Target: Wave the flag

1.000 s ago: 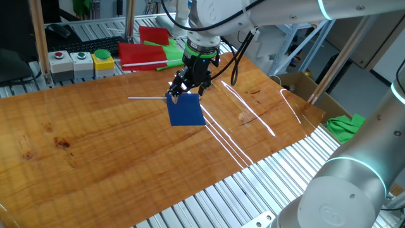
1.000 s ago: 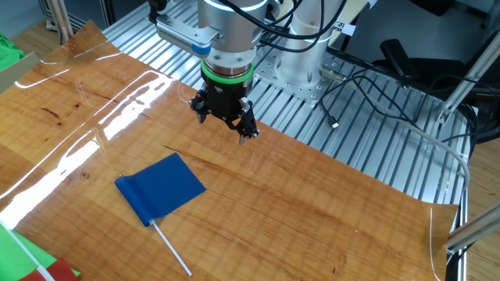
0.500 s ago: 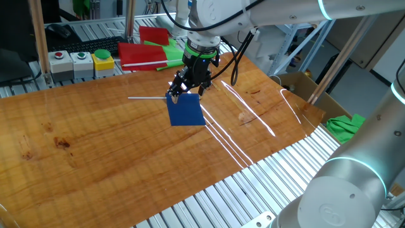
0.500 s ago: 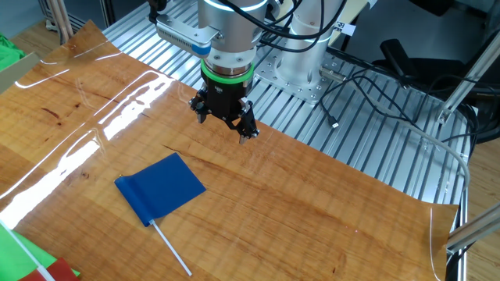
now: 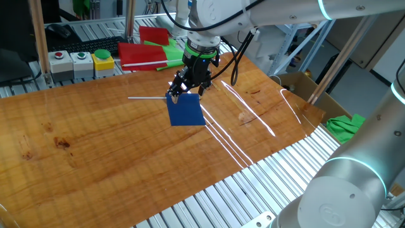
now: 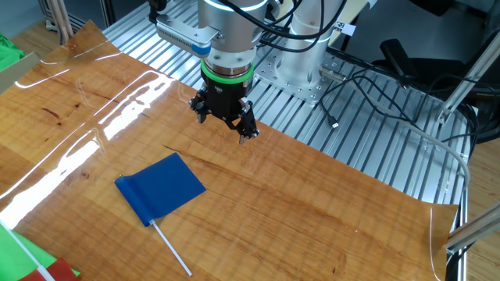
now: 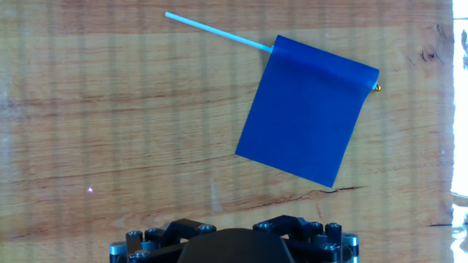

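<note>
The flag (image 5: 185,112) lies flat on the wooden tabletop (image 5: 95,145), a small dark blue rectangle on a thin white stick (image 5: 149,98). In the other fixed view the flag (image 6: 162,187) sits toward the near left and its stick (image 6: 172,248) points to the bottom edge. My gripper (image 6: 225,126) hangs above the table, apart from the flag, open with nothing between its fingers. In the hand view the flag (image 7: 307,120) lies ahead and to the right, its stick (image 7: 219,31) running up and left. Only the gripper's dark base (image 7: 234,247) shows there.
Red flat pieces (image 5: 142,54) and green pieces (image 5: 172,50) lie at the table's back. A button box (image 5: 82,63) stands at the back left. A cardboard box (image 5: 297,85) and green cloth (image 5: 347,125) sit right. A second arm (image 5: 354,190) fills the near right corner.
</note>
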You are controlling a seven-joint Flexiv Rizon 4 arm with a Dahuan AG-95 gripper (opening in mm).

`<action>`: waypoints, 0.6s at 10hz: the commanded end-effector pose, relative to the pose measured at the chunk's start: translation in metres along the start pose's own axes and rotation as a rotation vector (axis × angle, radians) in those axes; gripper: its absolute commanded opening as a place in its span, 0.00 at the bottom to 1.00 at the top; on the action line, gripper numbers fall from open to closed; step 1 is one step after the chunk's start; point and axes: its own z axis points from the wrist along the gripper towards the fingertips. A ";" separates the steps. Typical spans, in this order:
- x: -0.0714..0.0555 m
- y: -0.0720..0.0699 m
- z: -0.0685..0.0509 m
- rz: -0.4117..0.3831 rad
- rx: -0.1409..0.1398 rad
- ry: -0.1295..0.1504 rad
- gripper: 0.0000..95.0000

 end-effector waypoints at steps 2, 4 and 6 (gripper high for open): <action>0.001 0.001 0.003 0.315 -0.054 0.015 0.00; 0.002 0.001 0.004 0.315 -0.054 0.015 0.00; 0.002 0.001 0.004 0.313 -0.054 0.015 0.00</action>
